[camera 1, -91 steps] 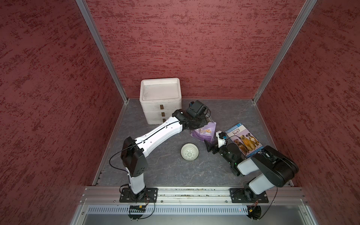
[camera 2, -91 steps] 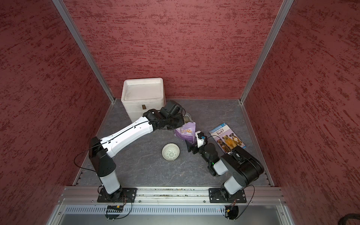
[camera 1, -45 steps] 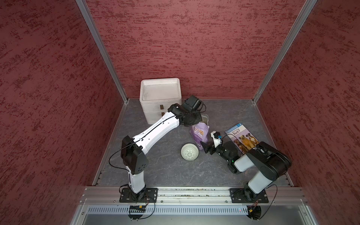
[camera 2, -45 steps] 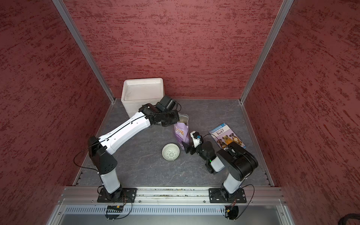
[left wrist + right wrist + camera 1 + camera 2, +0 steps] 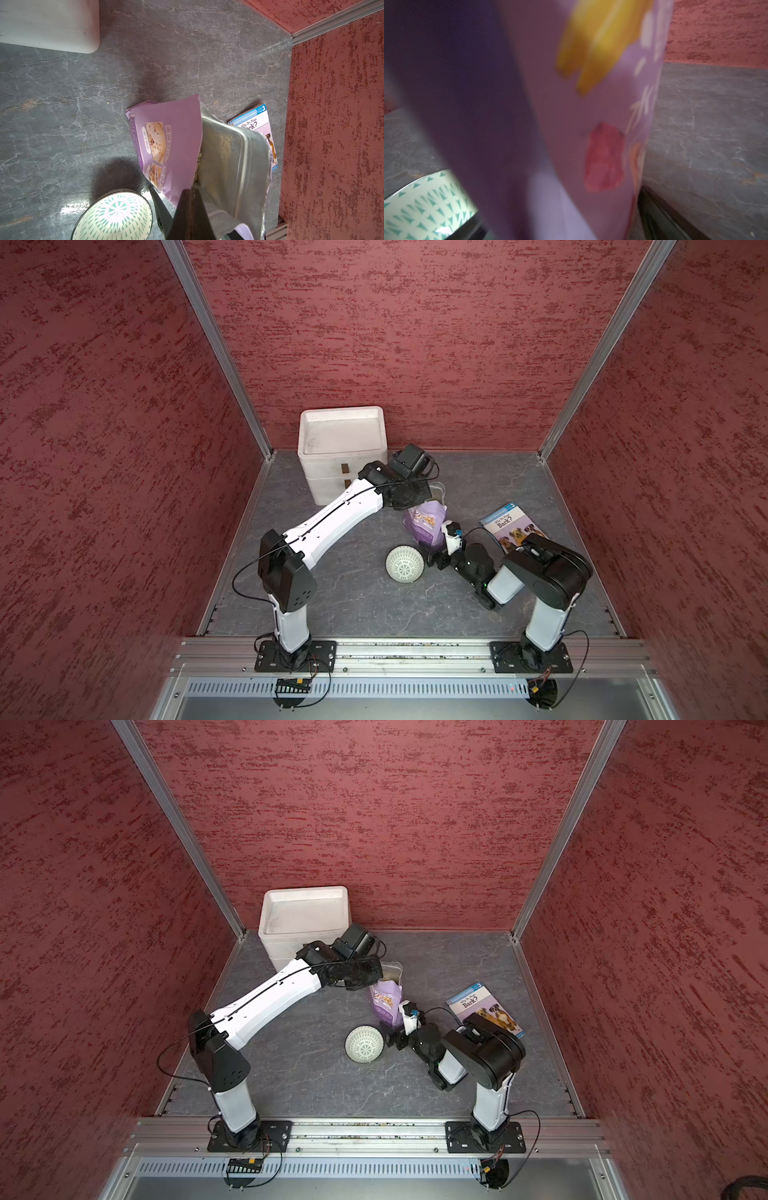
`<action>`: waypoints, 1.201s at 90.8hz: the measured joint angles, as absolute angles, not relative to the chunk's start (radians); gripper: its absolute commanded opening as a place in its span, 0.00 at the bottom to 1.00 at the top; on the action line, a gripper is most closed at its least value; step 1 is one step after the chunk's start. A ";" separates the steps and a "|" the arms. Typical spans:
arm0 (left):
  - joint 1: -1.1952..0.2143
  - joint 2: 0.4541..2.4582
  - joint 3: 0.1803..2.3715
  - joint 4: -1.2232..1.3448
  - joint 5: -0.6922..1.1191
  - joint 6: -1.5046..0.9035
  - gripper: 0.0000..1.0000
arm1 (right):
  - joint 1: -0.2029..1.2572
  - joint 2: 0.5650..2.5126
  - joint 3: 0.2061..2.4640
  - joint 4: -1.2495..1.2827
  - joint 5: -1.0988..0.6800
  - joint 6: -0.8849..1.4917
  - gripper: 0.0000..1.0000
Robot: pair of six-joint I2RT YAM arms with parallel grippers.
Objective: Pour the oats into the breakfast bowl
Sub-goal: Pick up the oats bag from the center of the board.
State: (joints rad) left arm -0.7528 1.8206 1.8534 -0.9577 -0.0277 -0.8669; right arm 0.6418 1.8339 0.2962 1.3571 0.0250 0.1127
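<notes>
Pinching pouch (image 5: 170,145) top rim, left gripper (image 5: 176,199) closed; right gripper (image 5: 436,549) spread wide astride base. Bowl (image 5: 405,564) just near-left of upright pouch: tip there.

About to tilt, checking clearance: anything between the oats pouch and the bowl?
Only the right gripper: open, straddling the pouch at its base, one finger beside the bowl. Higher up, nothing visible. The left gripper pinches the pouch top.

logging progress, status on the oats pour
Left gripper shut on open rim of lavender-purple stand-up pouch. Right gripper open around its base. Green-patterned white round bowl empty, beside pouch. Nothing blocking.
</notes>
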 measured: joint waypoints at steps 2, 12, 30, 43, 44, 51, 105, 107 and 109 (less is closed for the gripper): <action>-0.753 1.821 1.853 -0.958 -0.028 -0.867 0.00 | 0.642 1.835 0.302 1.359 0.031 0.116 0.95; -0.753 1.821 1.853 -0.960 -0.028 -0.868 0.00 | 0.642 1.867 0.336 1.375 0.041 0.127 0.92; -0.752 1.821 1.853 -0.966 -0.035 -0.868 0.00 | 0.642 1.917 0.379 1.396 0.042 0.135 0.75; -0.751 1.821 1.853 -0.966 -0.036 -0.868 0.00 | 0.642 1.935 0.395 1.409 0.043 0.139 0.49; -0.751 1.821 1.853 -0.966 -0.036 -0.869 0.00 | 0.642 1.936 0.396 1.410 0.042 0.140 0.47; -0.749 1.821 1.853 -0.967 -0.035 -0.874 0.00 | 0.643 1.942 0.405 1.410 0.037 0.139 0.19; -0.638 1.629 1.784 -0.905 0.110 -0.887 0.48 | 0.646 1.595 0.352 1.067 0.026 -0.023 0.00; -0.630 1.606 1.776 -0.895 0.117 -0.880 0.50 | 0.646 1.573 0.353 1.030 0.028 -0.038 0.00; -0.624 1.588 1.769 -0.886 0.123 -0.882 0.51 | 0.646 1.555 0.353 0.999 0.029 -0.048 0.00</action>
